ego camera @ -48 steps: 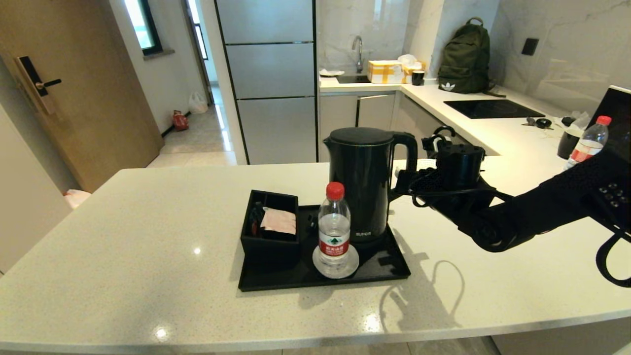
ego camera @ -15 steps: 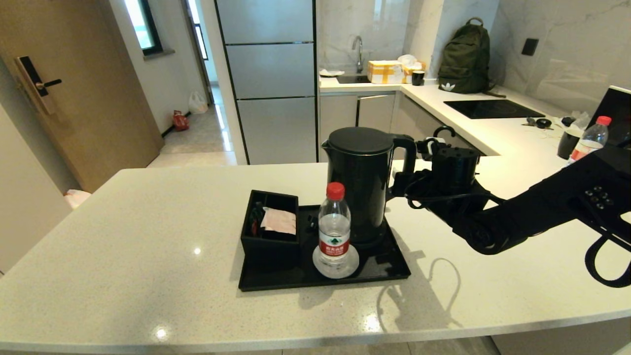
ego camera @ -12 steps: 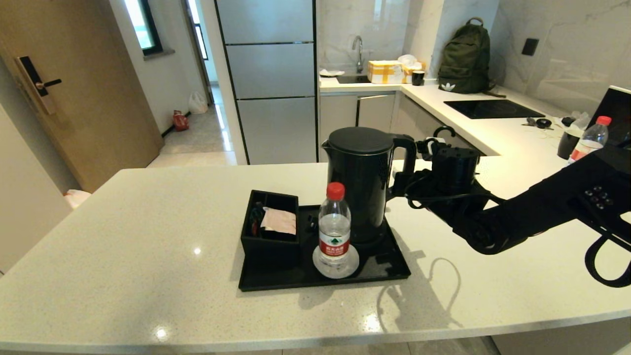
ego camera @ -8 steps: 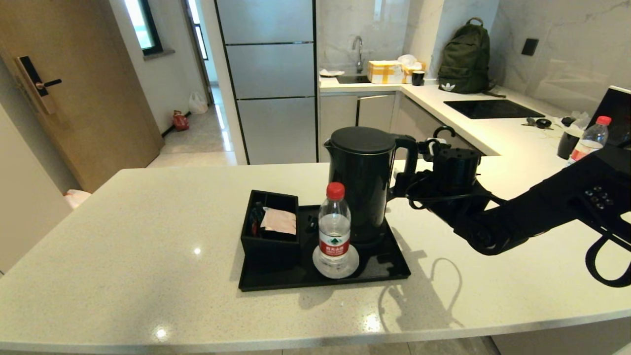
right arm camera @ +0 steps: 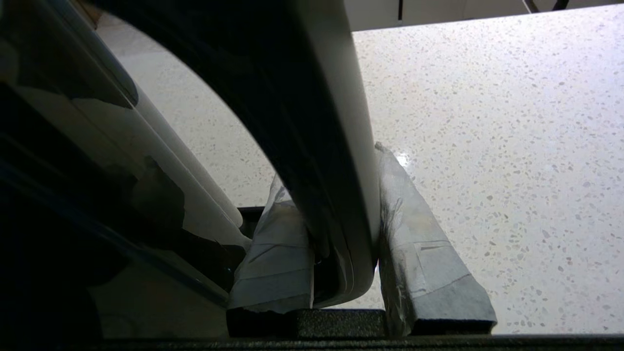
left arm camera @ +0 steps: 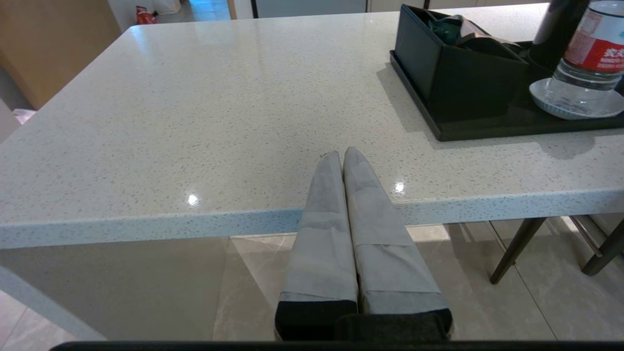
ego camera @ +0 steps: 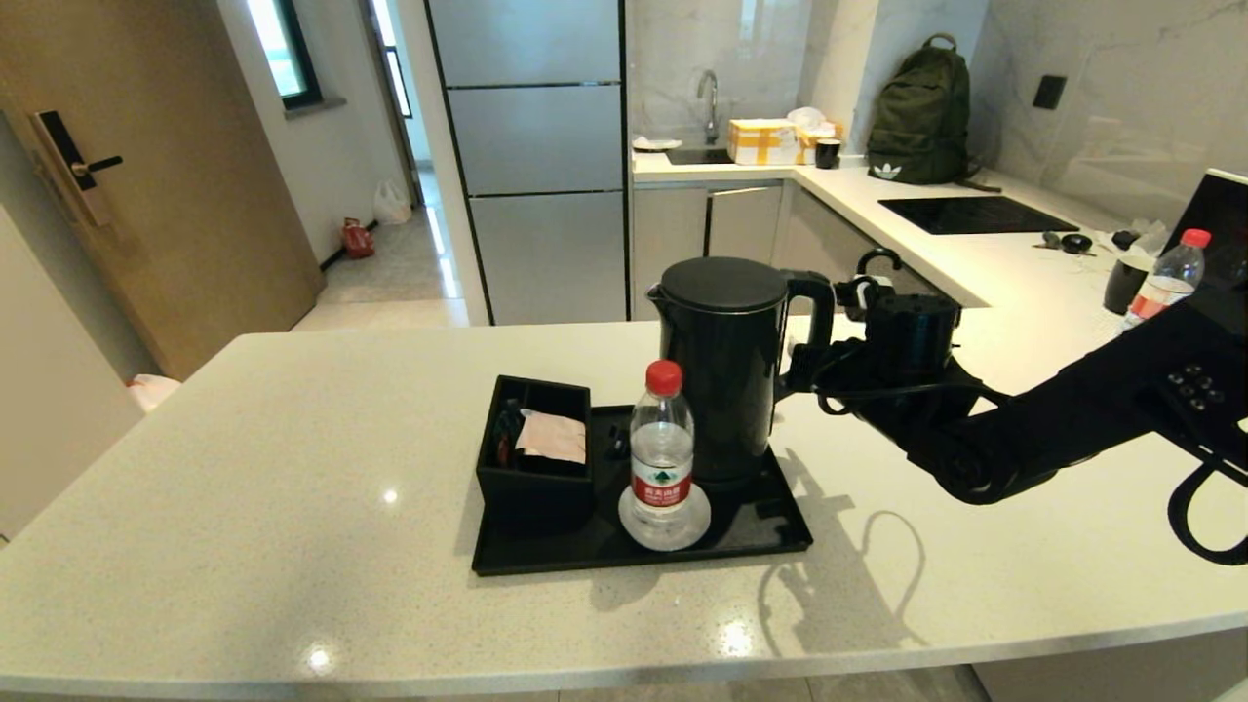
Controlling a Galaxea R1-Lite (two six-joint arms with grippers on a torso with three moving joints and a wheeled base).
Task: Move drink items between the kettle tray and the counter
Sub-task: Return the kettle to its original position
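Note:
The black kettle [ego camera: 723,370] stands upright over the back right of the black tray [ego camera: 546,558], hiding the round base. My right gripper [ego camera: 805,367] is shut on its loop handle [right arm camera: 336,195], with a padded finger on each side [right arm camera: 419,234]. I cannot tell if the kettle's bottom touches the base. The clear water bottle [ego camera: 661,448] with red cap stands on the white coaster [ego camera: 634,526] at the tray's front. The black sachet box [ego camera: 534,466] sits at the tray's left. My left gripper [left arm camera: 342,155] is shut and empty, parked below the counter's front edge [left arm camera: 146,222].
The cream counter [ego camera: 292,468] stretches wide to the left of the tray and in front of it. A second bottle [ego camera: 1165,278], a black cup [ego camera: 1121,285] and a dark screen [ego camera: 1219,219] stand at the far right. A hob [ego camera: 975,214] and green backpack [ego camera: 921,117] lie behind.
The kettle and my right gripper on its handle have shifted a little to the right. The bottle, the tray and the box have stayed put.

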